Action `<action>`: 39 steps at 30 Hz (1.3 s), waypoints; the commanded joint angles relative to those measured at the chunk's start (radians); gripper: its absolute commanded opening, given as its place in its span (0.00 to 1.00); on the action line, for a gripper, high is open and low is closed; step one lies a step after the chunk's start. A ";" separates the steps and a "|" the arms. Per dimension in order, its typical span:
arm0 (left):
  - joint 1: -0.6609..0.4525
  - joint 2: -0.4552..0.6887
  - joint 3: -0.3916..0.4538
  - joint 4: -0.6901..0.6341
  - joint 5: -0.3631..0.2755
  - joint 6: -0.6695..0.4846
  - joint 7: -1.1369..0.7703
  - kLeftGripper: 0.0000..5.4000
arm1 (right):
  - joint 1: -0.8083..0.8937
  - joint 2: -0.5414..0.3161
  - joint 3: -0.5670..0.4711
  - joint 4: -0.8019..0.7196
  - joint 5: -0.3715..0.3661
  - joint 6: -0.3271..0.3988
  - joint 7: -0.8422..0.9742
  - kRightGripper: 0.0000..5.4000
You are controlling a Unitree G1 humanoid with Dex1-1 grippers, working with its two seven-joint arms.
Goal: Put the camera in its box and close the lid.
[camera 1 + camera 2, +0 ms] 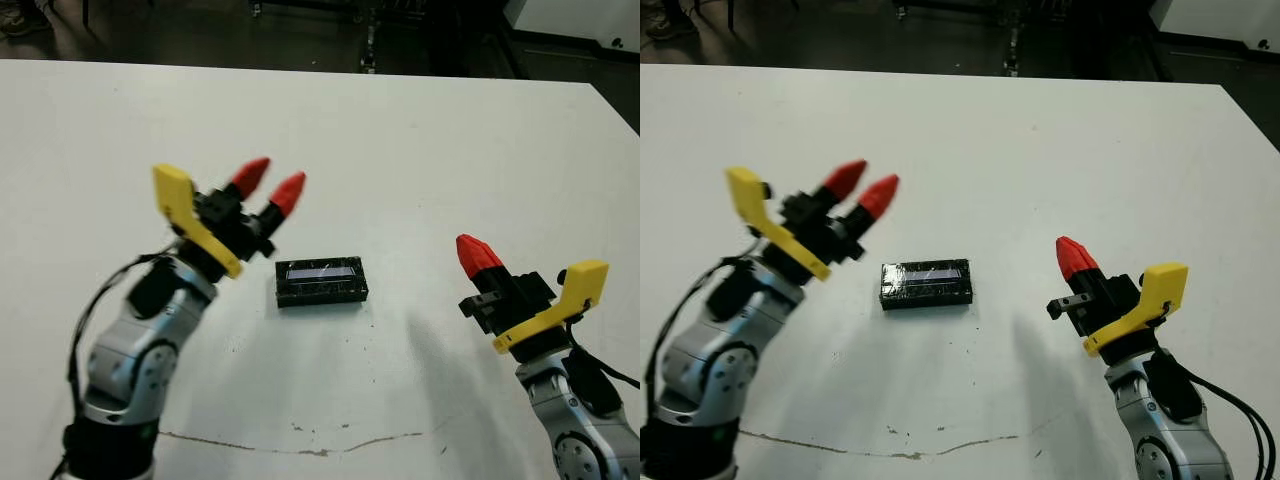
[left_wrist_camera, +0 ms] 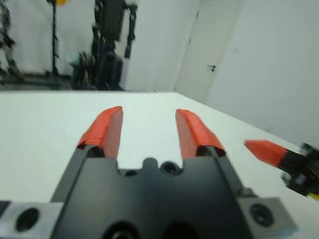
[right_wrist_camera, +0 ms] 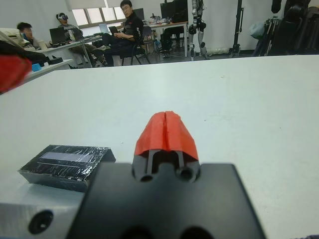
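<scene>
A glossy black lid (image 1: 321, 281) with a pale stripe along its top is seen lying flat near the middle of the white tabletop (image 1: 420, 140), between the two arms. Neither the box nor the camera can be seen separately, so it is judged that both are under the lid and that the lid is already seated, though the fit cannot be confirmed from these views. The left pincer (image 1: 269, 185) is held raised just beside the lid's left end, apart from it, with its two red fingertips (image 2: 105, 130) spread with a clear gap and nothing gripped between them. The right pincer (image 3: 166, 130) is held well apart from the lid on the right, its fingertips pressed together and empty. The task is judged to be finished or nearly so; at most a check or a light press on the lid would be left, if it is not fully down
</scene>
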 commanded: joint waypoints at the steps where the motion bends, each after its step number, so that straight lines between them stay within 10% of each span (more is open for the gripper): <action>1: 0.009 -0.014 -0.044 0.032 0.035 0.027 0.022 0.32 | 0.000 -0.004 -0.005 0.003 -0.001 0.007 -0.005 0.00; 12: 0.024 -0.006 -0.130 0.188 0.142 0.055 0.005 0.01 | -0.003 -0.006 -0.004 -0.003 0.009 0.017 -0.010 0.00; 21: 0.053 0.013 -0.135 0.209 0.176 0.210 0.038 0.00 | -0.006 -0.010 -0.003 -0.005 0.013 0.020 -0.012 0.00; 39: 0.124 0.039 -0.141 0.131 0.194 0.164 -0.017 0.00 | 0.002 -0.008 -0.002 -0.001 0.011 0.014 -0.006 0.00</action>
